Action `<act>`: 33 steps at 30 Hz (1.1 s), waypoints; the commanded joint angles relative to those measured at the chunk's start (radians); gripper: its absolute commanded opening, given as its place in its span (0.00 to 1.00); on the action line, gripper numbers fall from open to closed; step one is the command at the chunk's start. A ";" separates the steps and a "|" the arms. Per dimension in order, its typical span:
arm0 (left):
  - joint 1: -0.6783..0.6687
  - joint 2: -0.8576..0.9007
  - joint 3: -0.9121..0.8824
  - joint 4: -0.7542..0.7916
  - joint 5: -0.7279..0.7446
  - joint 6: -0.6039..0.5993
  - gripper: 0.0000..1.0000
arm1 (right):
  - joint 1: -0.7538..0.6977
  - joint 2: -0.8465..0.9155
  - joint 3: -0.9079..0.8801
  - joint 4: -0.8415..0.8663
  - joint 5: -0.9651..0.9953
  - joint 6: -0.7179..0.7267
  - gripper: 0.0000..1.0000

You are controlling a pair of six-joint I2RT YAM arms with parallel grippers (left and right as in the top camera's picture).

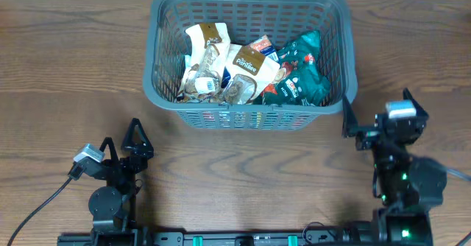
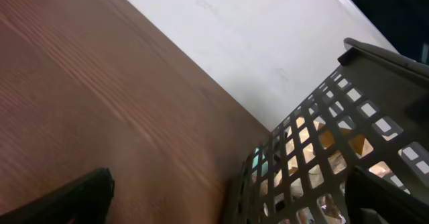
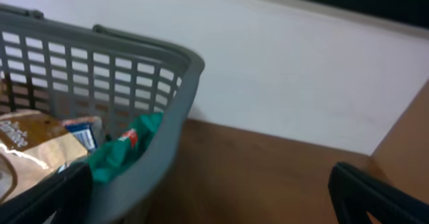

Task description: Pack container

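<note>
The dark grey slatted container (image 1: 250, 117) stands at the back middle of the wooden table. It holds several snack packets: beige and white ones (image 1: 206, 62), a brown-and-white one (image 1: 246, 73) and a green one (image 1: 302, 73). My left gripper (image 1: 121, 146) is open and empty near the front left, apart from the container; its wrist view shows the container's corner (image 2: 322, 150). My right gripper (image 1: 375, 121) is open and empty at the front right, just off the container's right corner (image 3: 167, 117), with the green packet (image 3: 120, 150) showing inside.
A white wall (image 2: 268, 43) runs behind the table's far edge. Brown tabletop (image 1: 250, 180) lies between the two arms. A cable (image 1: 44, 198) trails from the left arm at the front left.
</note>
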 commanded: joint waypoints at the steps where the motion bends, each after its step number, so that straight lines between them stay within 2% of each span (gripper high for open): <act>1: -0.003 -0.007 -0.023 -0.035 -0.009 -0.008 0.99 | 0.000 -0.064 -0.117 0.002 -0.011 -0.011 0.99; 7: -0.003 -0.007 -0.023 -0.035 -0.008 -0.008 0.99 | 0.000 -0.177 -0.266 0.063 0.031 0.065 0.99; 11: -0.003 -0.007 -0.023 -0.035 -0.009 -0.008 0.99 | 0.000 -0.224 -0.314 0.062 0.035 0.066 0.99; 33: -0.003 -0.007 -0.023 -0.035 -0.009 -0.008 0.99 | 0.000 -0.254 -0.415 0.017 0.052 0.063 0.99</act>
